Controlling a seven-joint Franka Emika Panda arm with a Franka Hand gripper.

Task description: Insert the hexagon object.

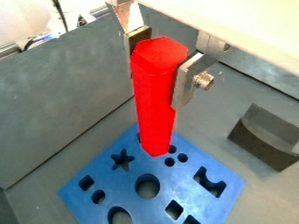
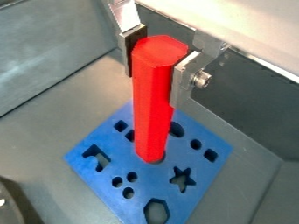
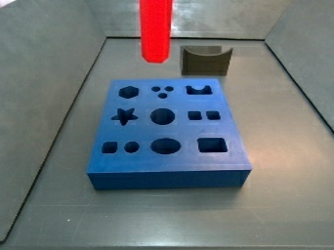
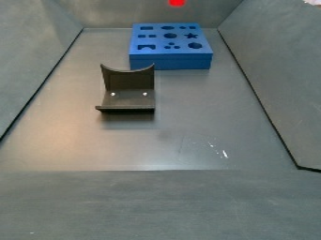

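Observation:
The hexagon object (image 1: 155,96) is a long, glossy red six-sided bar. My gripper (image 1: 163,57) is shut on its upper end and holds it upright, as both wrist views show (image 2: 160,57). The silver fingers (image 2: 187,72) press on opposite faces. In a side view the bar (image 3: 155,29) hangs well above the blue block (image 3: 170,161), over its far left part, not touching it; the gripper is out of frame there. The block's hexagon hole (image 3: 128,92) sits at the far left corner, next to the star hole (image 3: 127,117). It also shows in a wrist view (image 2: 156,213).
The blue block (image 4: 172,58) has several differently shaped holes. The dark fixture (image 4: 126,89) stands on the grey floor apart from the block; it also shows behind the block in a side view (image 3: 206,61) and in a wrist view (image 1: 268,136). Grey walls (image 3: 53,117) enclose the floor.

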